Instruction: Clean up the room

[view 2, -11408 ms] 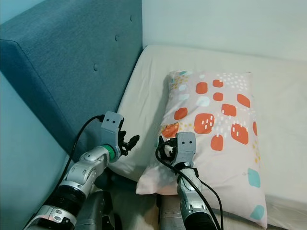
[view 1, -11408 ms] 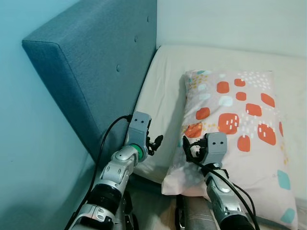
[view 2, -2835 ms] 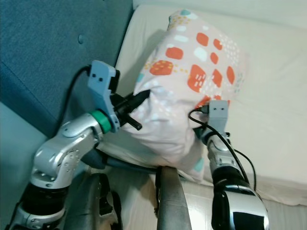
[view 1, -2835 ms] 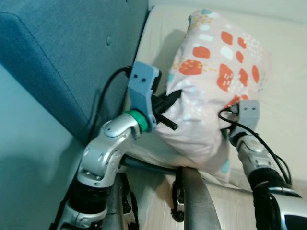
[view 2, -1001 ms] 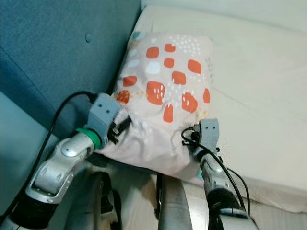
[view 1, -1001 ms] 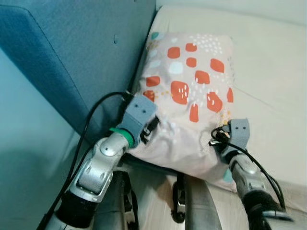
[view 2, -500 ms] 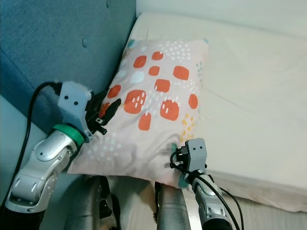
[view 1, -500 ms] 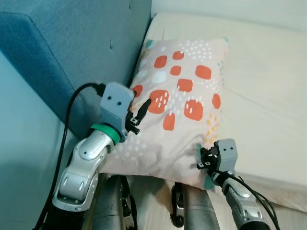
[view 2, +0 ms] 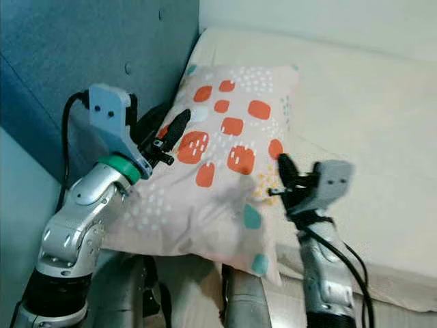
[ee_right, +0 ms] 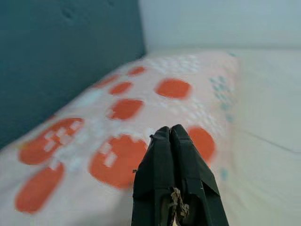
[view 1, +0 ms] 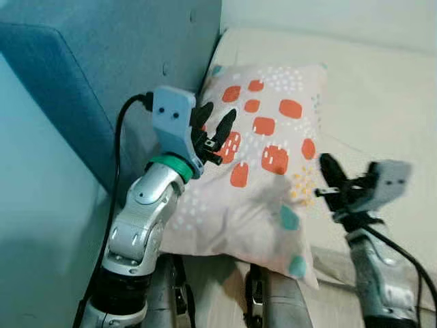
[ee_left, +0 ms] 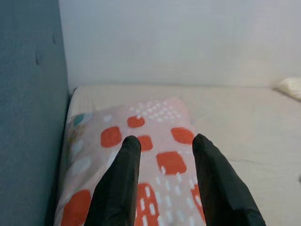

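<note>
We see the pink orange-spotted fabric pillow (view 1: 263, 164) between our grippers | long axis along the teal padded headboard (view 1: 102, 75) | left gripper (view 1: 215, 130) spread, above it | right gripper (ee_right: 175, 133) pressed together, seemingly clear of it

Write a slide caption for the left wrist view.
Open left gripper above orange-spotted pink pillow beside teal headboard.

This is a bedroom in a home. A bed (view 1: 382, 89) with a cream sheet fills the right of the head views, and a tall teal padded headboard (view 1: 116, 61) with stitched buttons stands at its left end. A pillow (view 2: 225, 171) printed with orange and teal patches lies on the mattress, one long side along the headboard. A plain pale wall (ee_left: 188, 42) rises behind the bed, and another pale blue wall (view 1: 41, 239) runs beside the headboard.
</note>
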Tool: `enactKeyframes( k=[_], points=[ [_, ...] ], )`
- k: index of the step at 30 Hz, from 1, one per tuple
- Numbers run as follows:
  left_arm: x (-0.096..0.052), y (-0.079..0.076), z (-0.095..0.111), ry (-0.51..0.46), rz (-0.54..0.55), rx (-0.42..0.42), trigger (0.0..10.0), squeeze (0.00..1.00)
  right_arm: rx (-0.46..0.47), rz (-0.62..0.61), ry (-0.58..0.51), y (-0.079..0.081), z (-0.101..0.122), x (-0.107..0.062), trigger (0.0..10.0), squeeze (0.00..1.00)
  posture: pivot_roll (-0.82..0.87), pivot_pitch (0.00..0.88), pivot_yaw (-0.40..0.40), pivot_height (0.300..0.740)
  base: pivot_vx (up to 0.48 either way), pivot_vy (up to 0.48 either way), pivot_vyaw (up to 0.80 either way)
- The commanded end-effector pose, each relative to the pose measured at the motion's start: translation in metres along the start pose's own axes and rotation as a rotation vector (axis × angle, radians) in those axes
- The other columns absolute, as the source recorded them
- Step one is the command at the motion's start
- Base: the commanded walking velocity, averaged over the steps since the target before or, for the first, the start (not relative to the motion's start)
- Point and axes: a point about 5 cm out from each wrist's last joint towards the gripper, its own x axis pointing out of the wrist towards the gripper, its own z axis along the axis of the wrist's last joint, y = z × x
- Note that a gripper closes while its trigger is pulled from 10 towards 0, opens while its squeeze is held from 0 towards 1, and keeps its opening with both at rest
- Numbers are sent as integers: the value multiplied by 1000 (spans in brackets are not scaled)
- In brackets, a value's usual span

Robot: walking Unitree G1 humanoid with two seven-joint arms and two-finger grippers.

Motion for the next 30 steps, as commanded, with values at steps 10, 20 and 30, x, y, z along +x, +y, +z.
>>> enactKeyframes(
  k=[10, 20, 30],
  points=[
    [8, 3, -21, 49, 57, 56, 10000, 0, 30, -38, -90, 16, 18, 29, 10000, 0, -90, 34, 69, 625, 0, 0, 0],
    [15, 10, -24, 67, 108, 42, 10000, 0, 45, 27, -125, 38, 25, 54, 10000, 0, -70, 11, 55, 654, 0, 0, 0],
    [20, -2, -34, 85, 76, 38, 10000, 0, 43, 8, -88, 35, 15, 50, 10000, 0, -79, 7, 55, 697, 0, 0, 0]
  ],
)
